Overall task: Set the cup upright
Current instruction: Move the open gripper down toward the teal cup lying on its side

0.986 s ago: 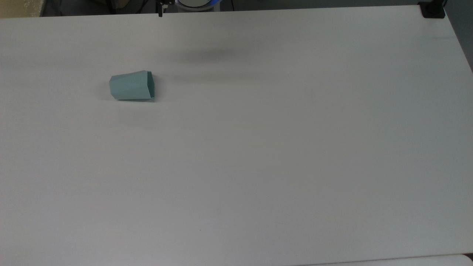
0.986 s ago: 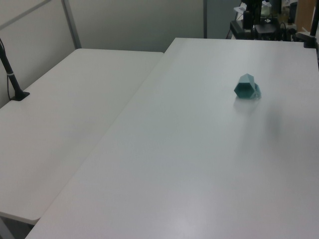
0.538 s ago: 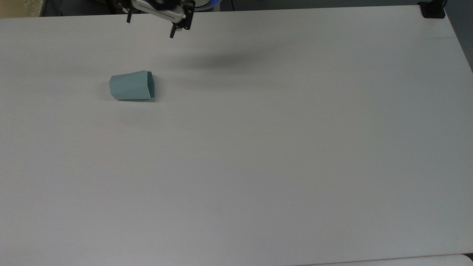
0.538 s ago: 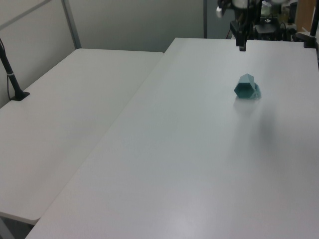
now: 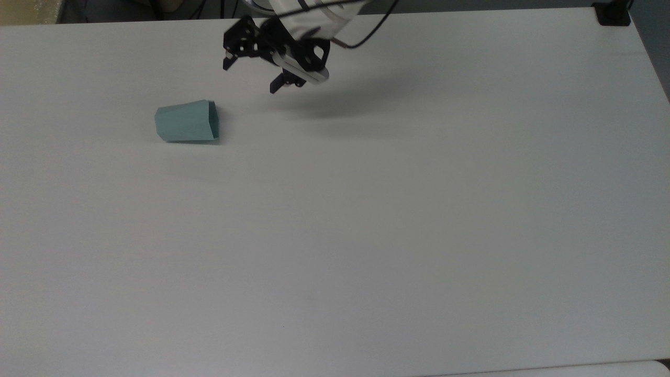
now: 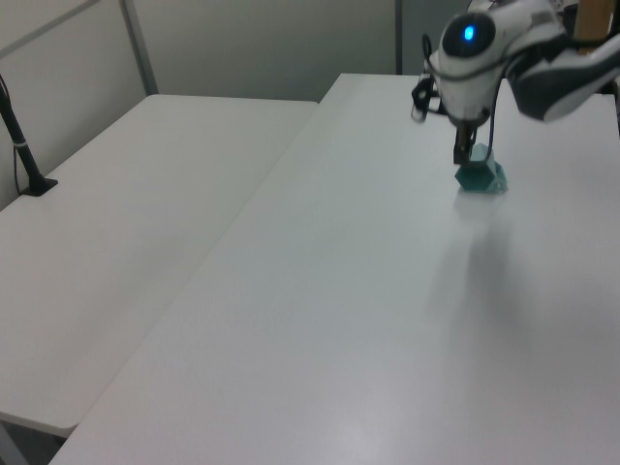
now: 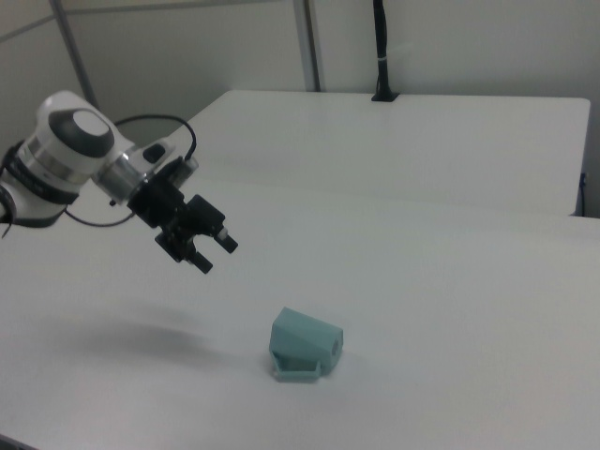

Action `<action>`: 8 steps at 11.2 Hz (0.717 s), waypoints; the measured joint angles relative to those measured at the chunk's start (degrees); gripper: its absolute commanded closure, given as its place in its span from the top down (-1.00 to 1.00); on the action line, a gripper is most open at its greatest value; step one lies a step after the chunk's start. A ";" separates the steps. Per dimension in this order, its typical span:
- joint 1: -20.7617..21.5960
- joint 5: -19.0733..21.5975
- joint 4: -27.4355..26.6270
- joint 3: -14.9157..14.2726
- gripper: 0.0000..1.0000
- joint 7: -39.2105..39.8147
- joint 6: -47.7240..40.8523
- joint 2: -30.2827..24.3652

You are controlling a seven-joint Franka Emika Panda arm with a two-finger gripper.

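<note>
The gripper (image 5: 252, 77) has been carried well out over the table (image 5: 366, 235) since half a second ago, when it was seen right at the table's far edge in the top view; the cup (image 5: 187, 121) has not been shifted at all. The fingers (image 5: 277, 85) are spread wide apart and nothing is held between them. In the top view, the cup is found below and to the left of the gripper, near but apart from it, lying on its side with the open mouth turned toward the top view's right. In the right view, the gripper (image 7: 214, 253) is held above the tabletop and the cup (image 7: 305, 345) is seen lower and to the right of it, resting on the table (image 7: 469, 309). In the left view, one finger (image 6: 462, 148) is seen hanging just in front of the cup (image 6: 481, 176), partly covering it.
</note>
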State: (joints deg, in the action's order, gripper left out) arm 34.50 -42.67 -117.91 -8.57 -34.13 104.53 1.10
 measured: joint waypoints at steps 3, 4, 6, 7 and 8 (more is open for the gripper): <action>0.33 -4.47 -2.12 -0.01 1.00 -4.69 0.48 4.23; 0.13 -5.98 -2.61 -0.05 1.00 -6.07 0.49 5.17; -0.60 -9.66 -4.76 -0.32 1.00 -9.60 2.25 5.92; -1.10 -10.69 -5.85 -0.64 1.00 -10.64 3.08 5.92; -1.49 -11.07 -6.45 -1.13 1.00 -10.97 3.30 5.91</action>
State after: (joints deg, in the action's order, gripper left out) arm 33.01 -53.74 -124.36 -9.70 -45.10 107.83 7.01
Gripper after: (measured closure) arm 0.000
